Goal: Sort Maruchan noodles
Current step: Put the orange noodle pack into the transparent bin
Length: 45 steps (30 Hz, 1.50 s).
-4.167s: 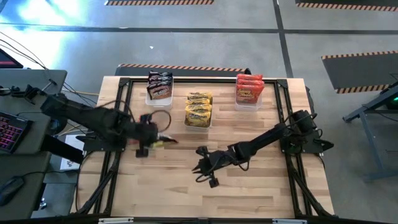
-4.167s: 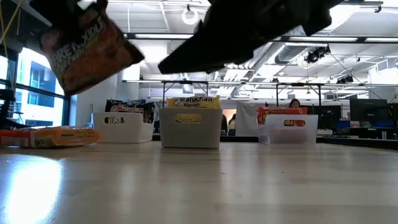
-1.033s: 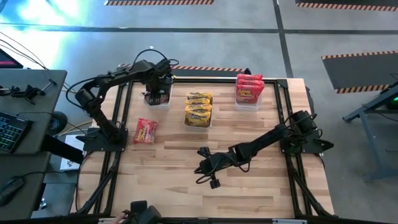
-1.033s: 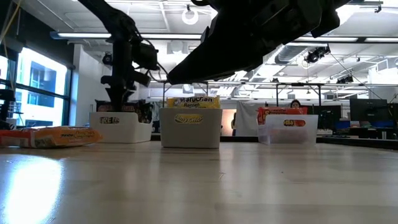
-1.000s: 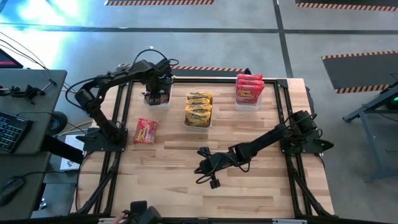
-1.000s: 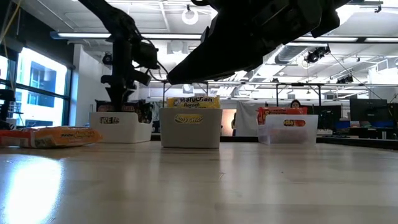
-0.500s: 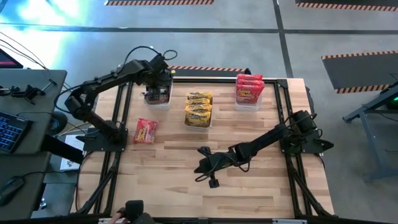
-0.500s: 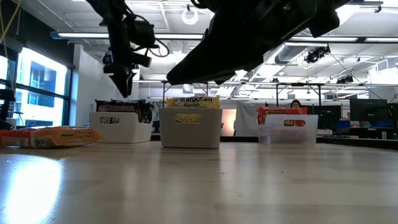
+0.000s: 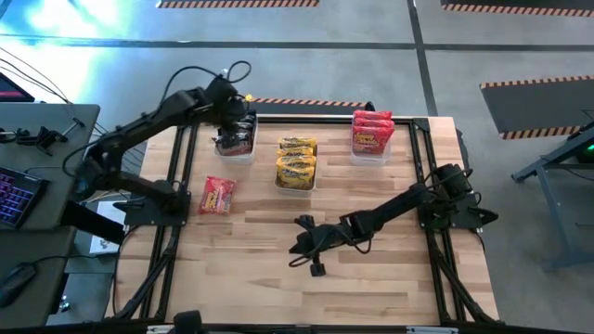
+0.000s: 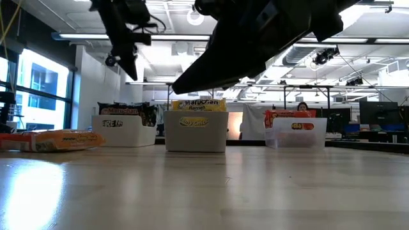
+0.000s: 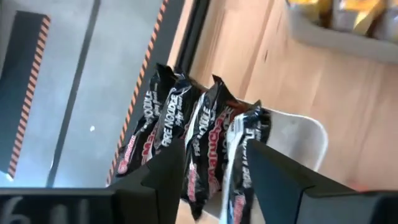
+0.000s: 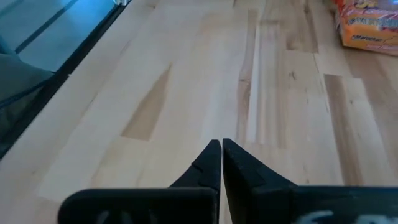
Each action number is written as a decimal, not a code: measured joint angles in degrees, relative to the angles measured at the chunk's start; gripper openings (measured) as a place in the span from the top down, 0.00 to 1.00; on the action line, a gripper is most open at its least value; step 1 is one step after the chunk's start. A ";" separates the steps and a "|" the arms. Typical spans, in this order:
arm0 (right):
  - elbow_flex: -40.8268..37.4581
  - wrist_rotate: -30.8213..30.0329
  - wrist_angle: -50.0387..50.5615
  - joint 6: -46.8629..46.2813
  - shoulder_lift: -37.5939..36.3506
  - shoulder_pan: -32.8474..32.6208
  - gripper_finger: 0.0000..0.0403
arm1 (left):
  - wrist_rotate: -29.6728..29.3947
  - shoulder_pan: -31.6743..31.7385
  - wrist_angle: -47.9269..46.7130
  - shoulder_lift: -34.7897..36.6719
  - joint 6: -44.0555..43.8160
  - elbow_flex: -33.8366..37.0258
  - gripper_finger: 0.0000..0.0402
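Observation:
The Maruchan noodles stand sorted in three bins along the far edge. Dark packets (image 11: 186, 137) fill the left bin (image 9: 236, 141), yellow ones (image 9: 297, 163) the middle bin, and red-orange ones (image 9: 372, 132) the right bin. One red-orange packet (image 9: 217, 195) lies flat on the table at the left. My left gripper (image 11: 211, 152) hangs open above the dark packets, slanting down, with nothing between its fingers. My right gripper (image 12: 221, 146) is shut and hovers low over bare wood mid-table (image 9: 299, 243).
Black frame rails (image 9: 186, 167) run along the table's left and right sides. In the low view the right arm (image 10: 255, 38) fills the upper middle. The loose red-orange packet (image 12: 367, 25) also shows in the right wrist view. Bare wood (image 9: 278, 288) spreads across the near half.
My left gripper has risen out of the left bin to well above the dark packets, tipping less steeply downward as it went. The packets stayed in the bin.

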<state>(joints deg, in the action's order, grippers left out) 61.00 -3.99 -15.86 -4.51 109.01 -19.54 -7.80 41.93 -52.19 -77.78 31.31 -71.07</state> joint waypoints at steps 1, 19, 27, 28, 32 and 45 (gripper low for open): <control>-0.01 -0.35 -0.04 0.36 0.00 -0.11 1.00 | -0.03 -0.54 -0.05 1.24 -1.05 0.37 0.61; 0.01 -7.14 -1.16 4.70 0.00 -2.29 1.00 | -0.31 -27.62 5.53 23.63 -27.57 19.85 0.87; 0.00 -7.32 -1.08 4.41 0.00 -2.26 1.00 | -9.56 -46.73 1.19 23.72 -43.37 24.33 0.94; -0.01 -7.34 -0.86 4.38 0.00 -2.26 1.00 | -10.12 -48.86 0.02 23.16 -45.95 24.76 0.94; -0.01 -7.34 -0.63 4.36 0.00 -2.26 1.00 | -9.09 -55.99 -2.20 20.58 -57.17 26.72 0.93; -0.01 -7.07 0.18 2.55 0.00 -2.33 1.00 | -16.12 -65.85 -3.68 -0.74 -62.85 27.50 0.63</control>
<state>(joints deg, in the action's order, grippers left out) 60.99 -11.06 -15.68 -1.96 109.01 -21.87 -23.92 -23.92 -55.87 -78.52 -31.54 -43.57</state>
